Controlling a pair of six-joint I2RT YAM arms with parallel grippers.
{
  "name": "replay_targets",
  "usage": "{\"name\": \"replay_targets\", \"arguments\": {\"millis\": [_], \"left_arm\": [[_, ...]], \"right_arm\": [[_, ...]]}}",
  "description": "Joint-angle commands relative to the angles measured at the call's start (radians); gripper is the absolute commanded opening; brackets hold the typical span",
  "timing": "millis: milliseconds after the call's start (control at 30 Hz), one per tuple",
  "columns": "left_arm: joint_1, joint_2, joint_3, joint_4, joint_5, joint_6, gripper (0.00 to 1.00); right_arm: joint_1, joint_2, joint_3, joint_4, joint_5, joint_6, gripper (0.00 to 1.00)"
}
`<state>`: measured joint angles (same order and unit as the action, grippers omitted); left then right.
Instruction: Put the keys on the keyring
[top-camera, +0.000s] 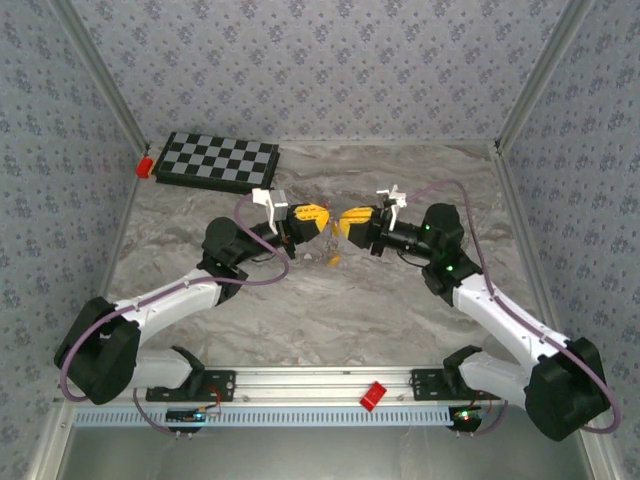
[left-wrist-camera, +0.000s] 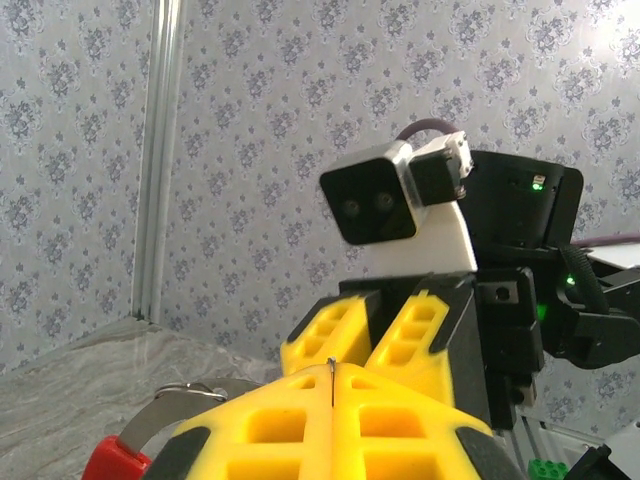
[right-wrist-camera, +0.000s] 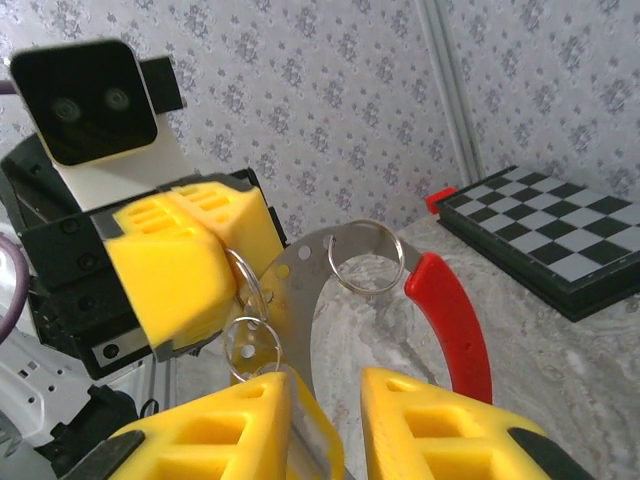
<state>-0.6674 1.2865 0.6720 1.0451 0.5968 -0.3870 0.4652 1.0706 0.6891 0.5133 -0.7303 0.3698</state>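
The keyring (right-wrist-camera: 300, 280) is a flat grey arc with holes and a red sleeve (right-wrist-camera: 455, 320); small wire rings (right-wrist-camera: 366, 256) hang from it. My left gripper (right-wrist-camera: 190, 250) is shut on its grey end, held above the table. In the left wrist view the metal edge shows pinched between the closed left gripper (left-wrist-camera: 332, 368). My right gripper (right-wrist-camera: 335, 385) faces it, jaws apart, with the arc passing between them. A key (right-wrist-camera: 312, 430) with a yellow head lies against the inner face of its left finger. From above, both grippers (top-camera: 318, 215) (top-camera: 350, 218) meet mid-table. Another small yellow key (top-camera: 333, 259) lies below them.
A chessboard (top-camera: 218, 162) lies at the back left with a red block (top-camera: 145, 165) beside it. Another red block (top-camera: 373, 395) sits on the front rail. Patterned walls close in the table on three sides.
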Motion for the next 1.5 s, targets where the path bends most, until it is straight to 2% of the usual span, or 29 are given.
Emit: {"name": "replay_targets", "arguments": {"millis": [0, 167, 233, 400, 633, 1067, 1300, 1467], "left_arm": [[0.001, -0.015, 0.009, 0.065, -0.011, -0.010, 0.00], [0.001, -0.012, 0.006, 0.070, -0.011, -0.013, 0.00], [0.001, -0.013, 0.007, 0.071, -0.009, -0.016, 0.00], [0.001, -0.016, 0.008, 0.067, -0.012, -0.012, 0.00], [0.001, -0.025, 0.006, 0.060, -0.023, -0.007, 0.00], [0.001, -0.024, 0.006, 0.096, -0.022, -0.030, 0.00], [0.001, -0.021, 0.003, 0.108, -0.023, -0.039, 0.00], [0.001, -0.021, 0.001, 0.103, -0.023, -0.039, 0.00]], "right_arm": [[-0.024, -0.034, -0.009, 0.053, -0.032, 0.024, 0.29], [-0.037, -0.018, -0.011, 0.175, -0.092, 0.108, 0.32], [-0.036, 0.009, 0.003, 0.230, -0.140, 0.149, 0.29], [-0.019, 0.076, 0.038, 0.276, -0.214, 0.196, 0.28], [0.004, 0.094, 0.023, 0.257, -0.218, 0.168, 0.27], [0.022, 0.101, 0.017, 0.139, -0.189, 0.089, 0.17], [0.021, 0.094, 0.015, 0.113, -0.180, 0.070, 0.18], [-0.001, 0.043, 0.015, 0.080, -0.138, 0.046, 0.26]]}}
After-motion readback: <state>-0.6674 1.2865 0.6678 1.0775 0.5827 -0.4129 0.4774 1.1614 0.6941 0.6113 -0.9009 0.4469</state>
